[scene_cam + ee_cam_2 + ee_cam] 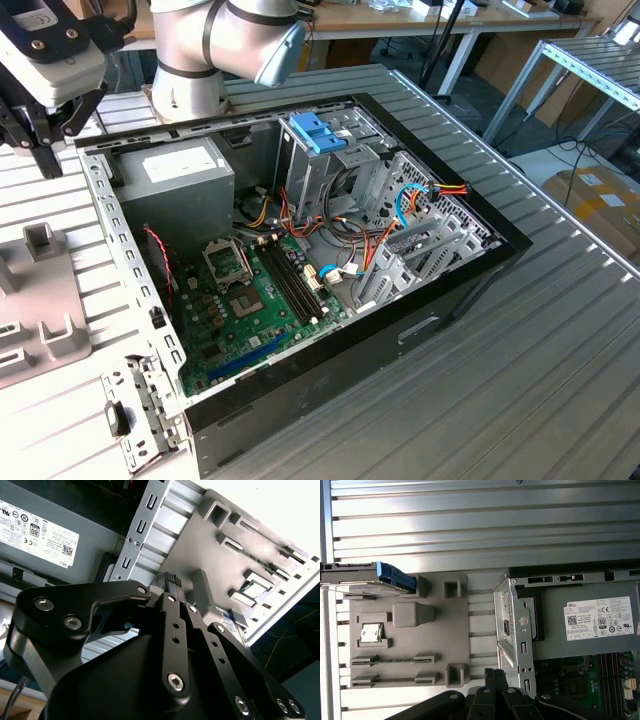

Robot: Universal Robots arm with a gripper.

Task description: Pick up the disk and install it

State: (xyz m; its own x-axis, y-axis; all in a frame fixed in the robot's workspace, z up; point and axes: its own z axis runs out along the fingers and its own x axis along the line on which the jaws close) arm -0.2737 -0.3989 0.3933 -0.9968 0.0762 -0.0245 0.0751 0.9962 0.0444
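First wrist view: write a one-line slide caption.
The gripper hovers at the grey fixture plate, apart from the disk resting at its corner; open computer case lies alongside.

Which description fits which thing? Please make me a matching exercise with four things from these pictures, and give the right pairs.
Things:
1. disk
2. circuit board
3. power box
4. tray

Descriptions:
A. green, lying flat inside the computer case
B. grey, on the table beside the case
C. blue end, resting at the tray's edge, outside the case
D. grey metal with a white label, in a corner of the case

Pairs: 1-C, 2-A, 3-D, 4-B
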